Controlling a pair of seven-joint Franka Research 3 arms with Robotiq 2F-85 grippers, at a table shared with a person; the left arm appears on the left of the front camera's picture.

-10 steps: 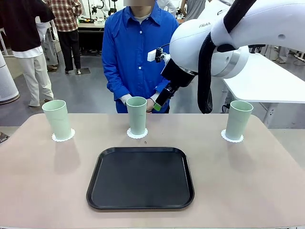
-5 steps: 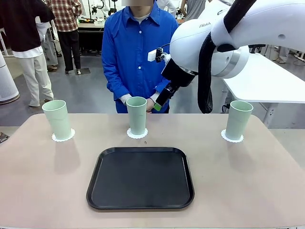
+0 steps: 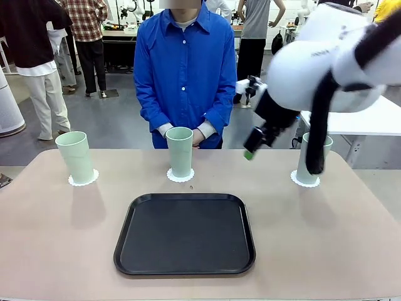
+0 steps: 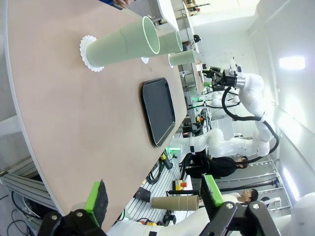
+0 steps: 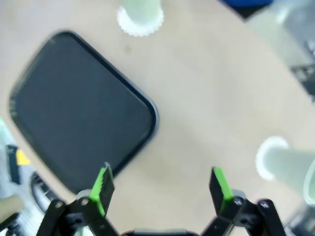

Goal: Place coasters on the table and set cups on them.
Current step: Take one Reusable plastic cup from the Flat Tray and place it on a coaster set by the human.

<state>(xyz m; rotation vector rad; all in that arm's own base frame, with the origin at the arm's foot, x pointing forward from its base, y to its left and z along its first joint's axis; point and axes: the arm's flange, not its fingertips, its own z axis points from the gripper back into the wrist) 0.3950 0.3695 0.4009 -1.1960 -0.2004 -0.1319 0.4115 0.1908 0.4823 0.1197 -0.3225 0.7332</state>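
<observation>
Right gripper blurred, arm partly hiding right cup, coaster

Mint-green cups, white lacy coasters, beige-pink table, black tray, blue shirt

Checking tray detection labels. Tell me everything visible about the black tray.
The black tray is a shallow, squarish piece with rounded corners and a low raised rim, matte and plastic-looking, and nothing lies in it. It lies flat on the beige table, near the front middle, just in front of the middle cup but apart from it and its coaster. Nothing touches it except the table. It shows from above in the right wrist view.
</observation>
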